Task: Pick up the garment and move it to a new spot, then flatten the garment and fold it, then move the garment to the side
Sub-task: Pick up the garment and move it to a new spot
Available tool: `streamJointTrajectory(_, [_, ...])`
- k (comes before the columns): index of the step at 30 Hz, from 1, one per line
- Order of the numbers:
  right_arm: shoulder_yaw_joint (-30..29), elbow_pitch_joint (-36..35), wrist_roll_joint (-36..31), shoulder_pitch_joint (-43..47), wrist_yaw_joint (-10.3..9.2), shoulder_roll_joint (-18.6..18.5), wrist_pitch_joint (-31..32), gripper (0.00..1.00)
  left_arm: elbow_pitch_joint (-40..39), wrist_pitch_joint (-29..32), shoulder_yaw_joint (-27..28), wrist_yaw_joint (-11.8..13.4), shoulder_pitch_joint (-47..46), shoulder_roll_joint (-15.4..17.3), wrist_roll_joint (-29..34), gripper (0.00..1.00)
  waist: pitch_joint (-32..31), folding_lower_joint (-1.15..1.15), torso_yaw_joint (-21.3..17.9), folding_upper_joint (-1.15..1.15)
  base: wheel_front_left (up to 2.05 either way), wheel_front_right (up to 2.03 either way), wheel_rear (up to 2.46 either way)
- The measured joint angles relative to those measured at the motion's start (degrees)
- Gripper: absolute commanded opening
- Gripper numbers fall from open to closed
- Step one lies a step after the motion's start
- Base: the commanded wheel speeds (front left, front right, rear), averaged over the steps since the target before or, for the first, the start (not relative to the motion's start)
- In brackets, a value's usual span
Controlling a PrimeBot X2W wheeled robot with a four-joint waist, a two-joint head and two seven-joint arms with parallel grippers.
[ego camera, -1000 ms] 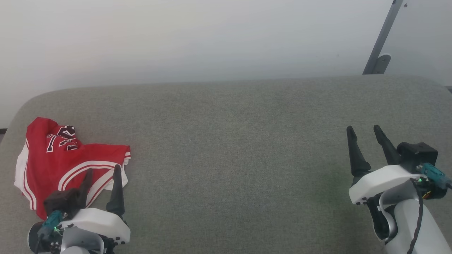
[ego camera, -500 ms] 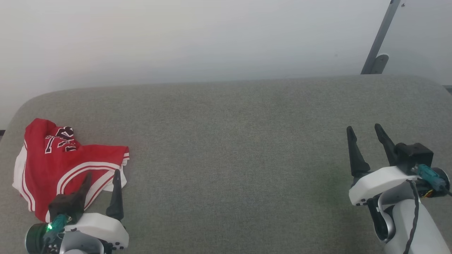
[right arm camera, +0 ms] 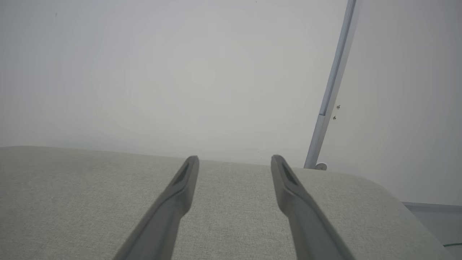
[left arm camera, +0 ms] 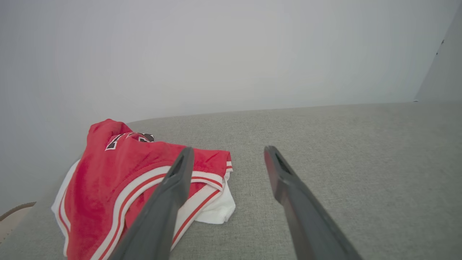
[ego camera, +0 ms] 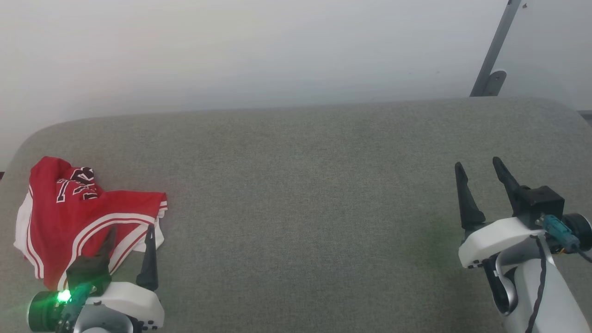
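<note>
You have a broad grey woven-fabric cushion (ego camera: 296, 185) before you, with the crumpled red soft-fabric basketball shorts (ego camera: 60, 217), white-panelled and stripe-trimmed, lying near its left end. Your left pincer (ego camera: 131, 228) hovers spread and empty at the shorts' near right edge. Your right pincer (ego camera: 477, 162), also spread and empty, sits near the cushion's right edge.

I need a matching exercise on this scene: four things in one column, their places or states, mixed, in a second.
1. red and white soft-fabric shorts
2. dark-fingered left gripper
3. dark-fingered right gripper
4. slanted grey metal bar

a. open over bare grey fabric cushion
b. behind the cushion's right end
c. crumpled at the cushion's left end
d. open, next to the shorts

Pairs: 1-c, 2-d, 3-a, 4-b
</note>
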Motion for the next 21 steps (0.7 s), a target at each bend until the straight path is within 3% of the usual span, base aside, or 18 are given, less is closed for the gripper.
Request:
streamJointTrajectory(11, [-0.7,-0.2,-3.0,0.0,0.00,0.3,-1.0,1.00,1.5,-1.0,1.2,-1.2,-1.0,-0.7,4.0,1.00,0.0,0.00,1.3,0.00,0.00,0.00,0.00])
streamJointTrajectory(21, [3.1,-0.2,-2.4,0.9,0.00,0.9,-1.2,1.00,2.5,-1.2,3.9,-0.7,-1.3,-2.3,4.3,1.00,0.1,0.00,7.7,0.00,0.00,0.00,0.00])
